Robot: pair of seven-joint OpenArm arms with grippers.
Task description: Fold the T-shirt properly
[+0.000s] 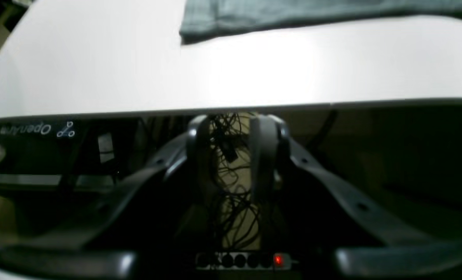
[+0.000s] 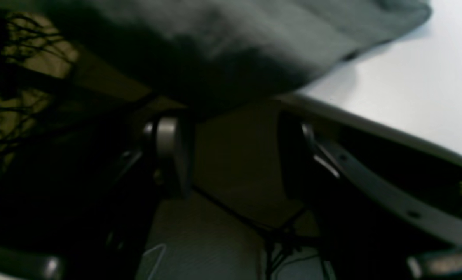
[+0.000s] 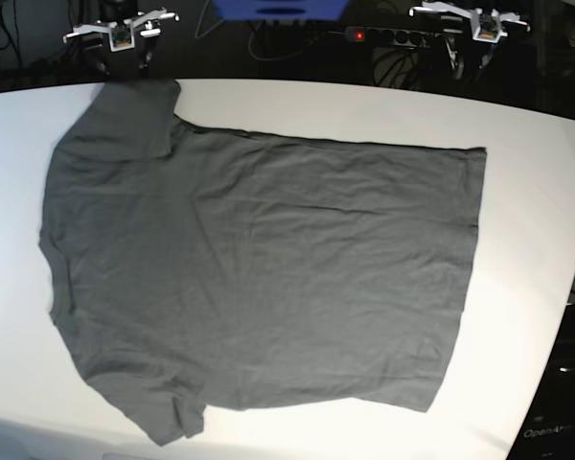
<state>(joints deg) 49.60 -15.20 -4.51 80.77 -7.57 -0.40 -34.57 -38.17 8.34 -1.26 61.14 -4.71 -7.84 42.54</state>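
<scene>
One T-shirt (image 3: 259,278) lies flat on the white surface (image 3: 517,240). Left fingers (image 1: 231,136) are slightly apart and right fingers (image 2: 231,151) spread wide, both holding nothing.

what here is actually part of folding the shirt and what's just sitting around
Part of the job:
- T-shirt, spread flat
- white table it lies on
- left gripper and right gripper, both beyond the far table edge, holding nothing

Just lying about:
- power strip with a red light
- tangled cables under the table
</scene>
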